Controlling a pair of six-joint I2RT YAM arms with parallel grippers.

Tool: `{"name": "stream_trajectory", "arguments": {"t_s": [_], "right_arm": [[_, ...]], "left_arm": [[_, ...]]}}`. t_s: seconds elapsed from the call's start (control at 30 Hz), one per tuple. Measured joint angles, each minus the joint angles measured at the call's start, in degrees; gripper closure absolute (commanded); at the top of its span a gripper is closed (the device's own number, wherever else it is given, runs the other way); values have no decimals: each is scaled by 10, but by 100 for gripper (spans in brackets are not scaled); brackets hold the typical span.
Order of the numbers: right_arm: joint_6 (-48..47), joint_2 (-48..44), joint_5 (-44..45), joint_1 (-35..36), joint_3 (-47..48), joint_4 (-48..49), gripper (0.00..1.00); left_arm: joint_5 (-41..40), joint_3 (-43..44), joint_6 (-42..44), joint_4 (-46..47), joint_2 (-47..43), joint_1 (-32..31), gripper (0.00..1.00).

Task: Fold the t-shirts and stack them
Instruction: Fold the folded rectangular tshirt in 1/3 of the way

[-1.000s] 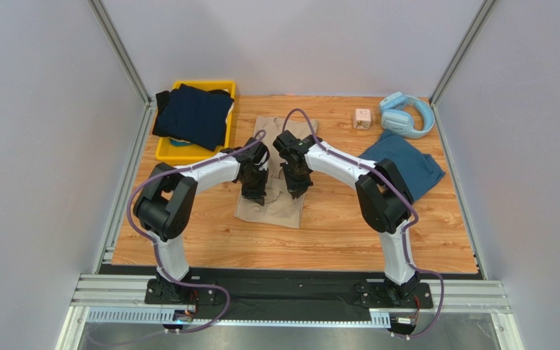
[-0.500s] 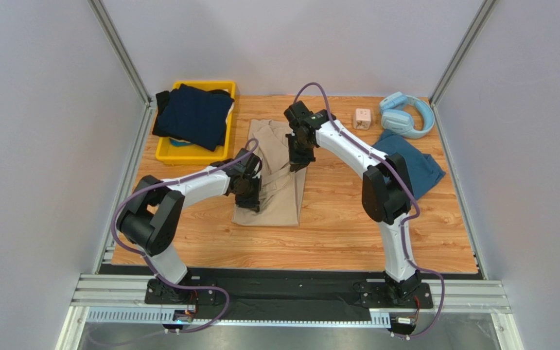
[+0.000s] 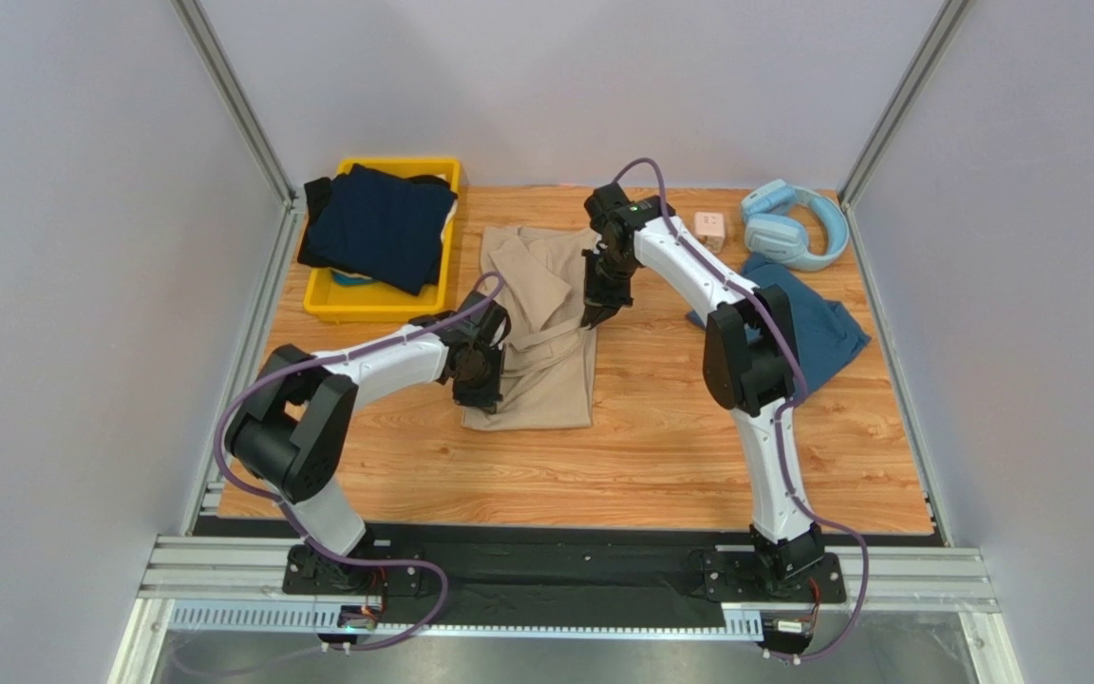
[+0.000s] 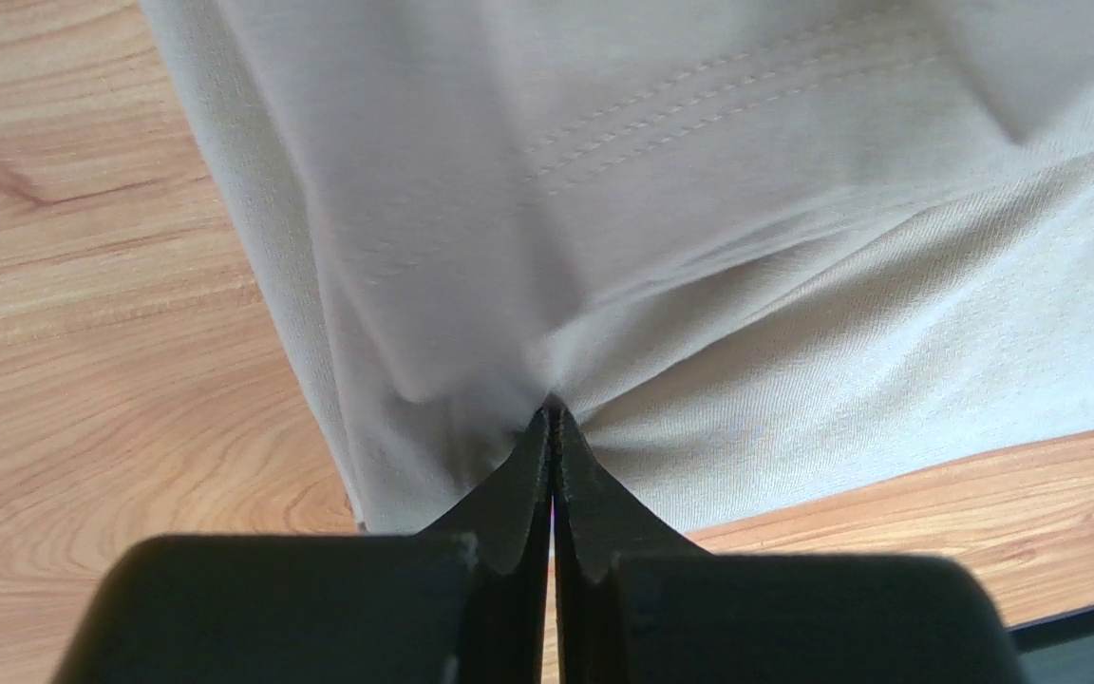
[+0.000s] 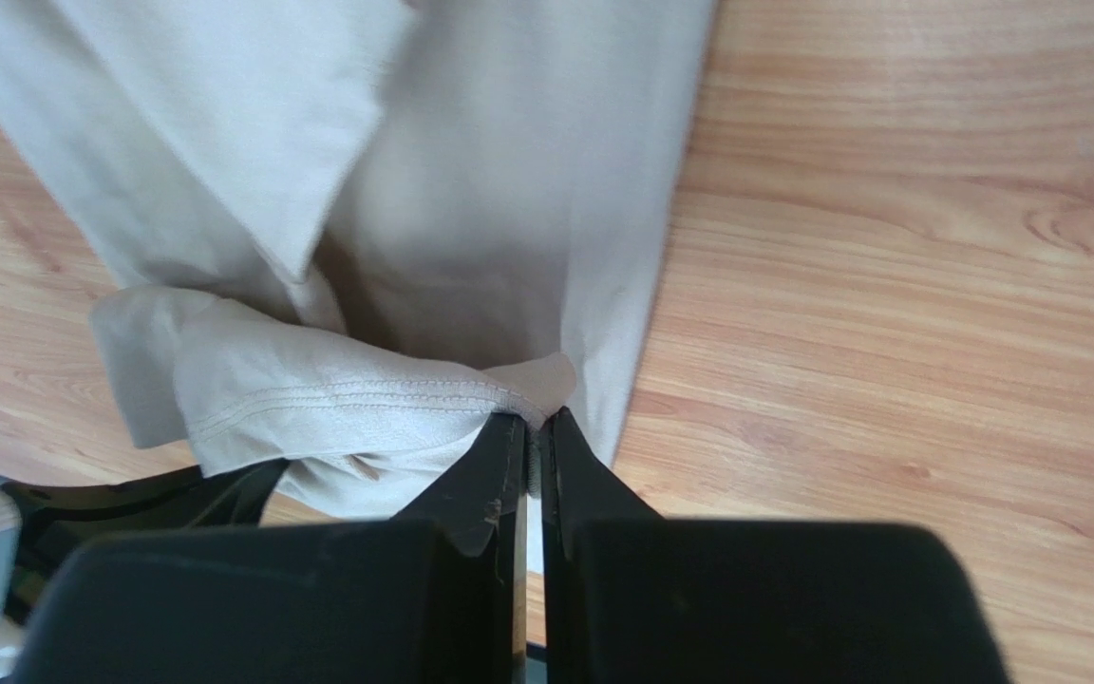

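**A:** Eyes on the beige t-shirt (image 3: 546,356). It lies just right of the yellow tray (image 3: 353,302), bunched and uneven, with one flap doubled across its far half.

**B:** Both arms have it. The left gripper (image 4: 553,416) is pinched tight on a pucker of cloth at the edge nearest the tray. The right gripper (image 5: 532,423) is clamped flat on a stitched hem at the edge away from the tray.

**A:** I'd call this mid-fold, the cloth being drawn out between two pinches. Next they'll want to pull evenly and lay it flat before creasing.

**B:** The risk is that doubled flap getting trapped inside the fold.

**A:** And around it?

**B:** The navy t-shirt (image 3: 375,221) lies across the tray, overhanging its rim. The teal t-shirt (image 3: 817,335) is well right of the tray, past the beige one, with the right arm crossing it. The headphones (image 3: 795,221) and a small cube (image 3: 710,228) sit near the table's far edge. None of it blocks the fold.
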Motion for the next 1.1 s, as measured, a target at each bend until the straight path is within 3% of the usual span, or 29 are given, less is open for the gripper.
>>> {"name": "stream_trajectory", "arguments": {"t_s": [0.13,0.27,0.43,0.6,0.8,1.1], "right_arm": [[3,-3,0,-13,-29,-5,81],[2,-3,12,-30,-31,-17,78],[-3,-15,50,-44,-49,-27,81],[-3,-96,43,-41,-121,-10,86],[21,-193,15,18,-187,42,91],[42,-131,-6,114,-227,103,100]], "left_arm": [[-2,7,0,-8,6,0,100],[-2,18,2,-19,14,0,100],[-6,31,3,-34,22,-1,100],[-18,50,12,-57,33,-1,100],[-19,108,26,-81,76,-1,100],[-25,150,38,-81,92,-1,100]]}}
